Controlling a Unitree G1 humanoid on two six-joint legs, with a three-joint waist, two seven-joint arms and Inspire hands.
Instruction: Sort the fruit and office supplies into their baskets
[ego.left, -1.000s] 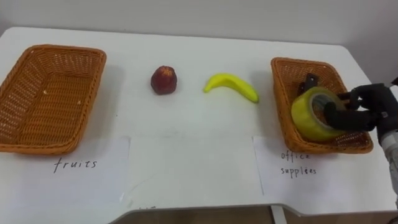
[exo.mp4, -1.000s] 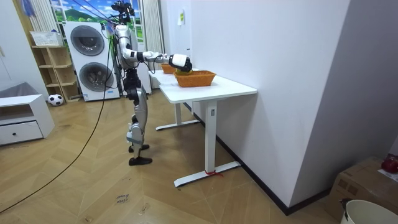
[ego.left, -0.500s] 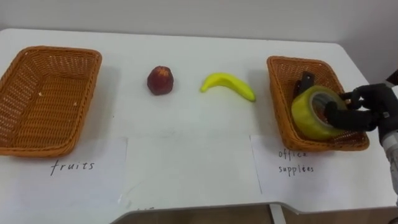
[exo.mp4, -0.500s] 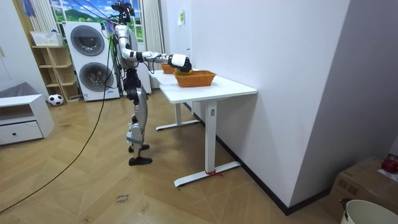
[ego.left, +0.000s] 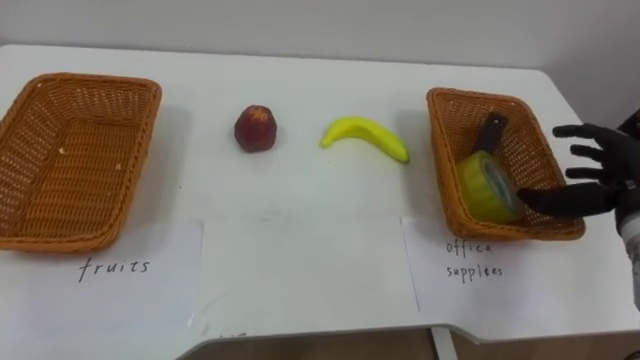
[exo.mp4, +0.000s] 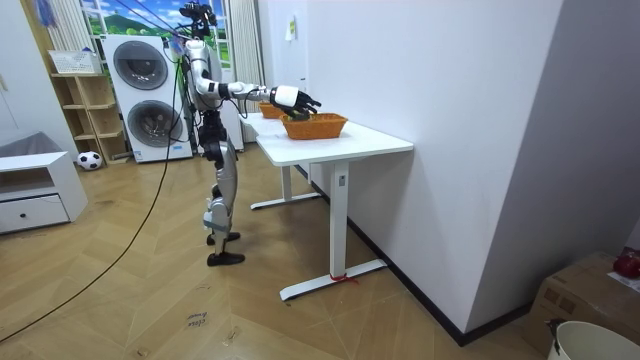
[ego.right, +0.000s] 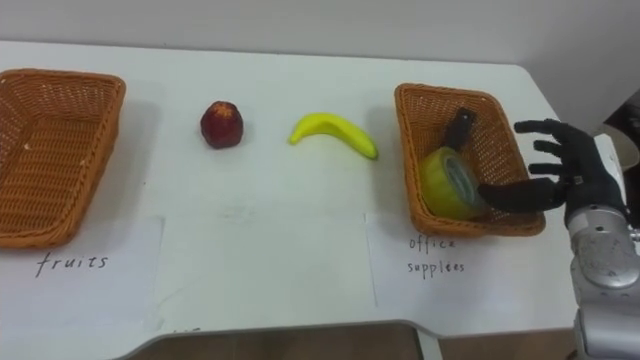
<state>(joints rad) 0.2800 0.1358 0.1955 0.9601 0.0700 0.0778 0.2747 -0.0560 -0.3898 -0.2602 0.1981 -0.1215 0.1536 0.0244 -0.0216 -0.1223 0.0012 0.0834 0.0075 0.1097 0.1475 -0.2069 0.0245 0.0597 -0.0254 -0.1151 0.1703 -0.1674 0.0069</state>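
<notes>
Fingers (ego.left: 578, 131) of the right hand (ego.left: 607, 165) are spread straight and apart, clasping nothing; the hand hovers over the right rim of the right basket (ego.left: 497, 97), its thumb pointing in at the tape (ego.left: 487, 188); whether they touch I cannot tell; the tape lies tilted at that basket's near end, a dark item (ego.left: 491, 131) just behind it; on the table (ego.left: 300, 190), toward its far edge, the banana (ego.left: 365, 137) lies near this basket, the apple (ego.left: 255, 128) further left; the left basket (ego.left: 90, 80) sits by the left edge.
</notes>
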